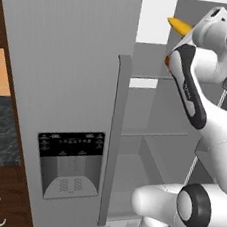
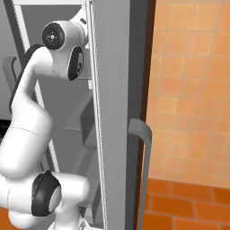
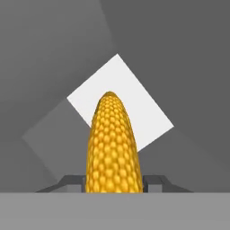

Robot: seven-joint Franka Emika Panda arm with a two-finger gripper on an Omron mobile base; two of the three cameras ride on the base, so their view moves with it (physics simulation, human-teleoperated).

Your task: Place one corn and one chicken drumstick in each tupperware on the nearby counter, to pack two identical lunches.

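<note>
One corn [image 3: 112, 143] is all I count. My gripper [image 3: 114, 182] is clamped on it, the cob sticking straight out between my fingers [image 3: 155, 182], up inside the open fridge [image 1: 147, 140].

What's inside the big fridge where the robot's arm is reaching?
Grey shelves, an orange-brown chicken drumstick on the upper one, and the plain yellow-orange corn clamped in the gripper, its tip poking out by the arm. The fridge door and the arm hide the rest.

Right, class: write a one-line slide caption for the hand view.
Gripper holding a yellow corn cob, pointed into the grey fridge interior.
</note>
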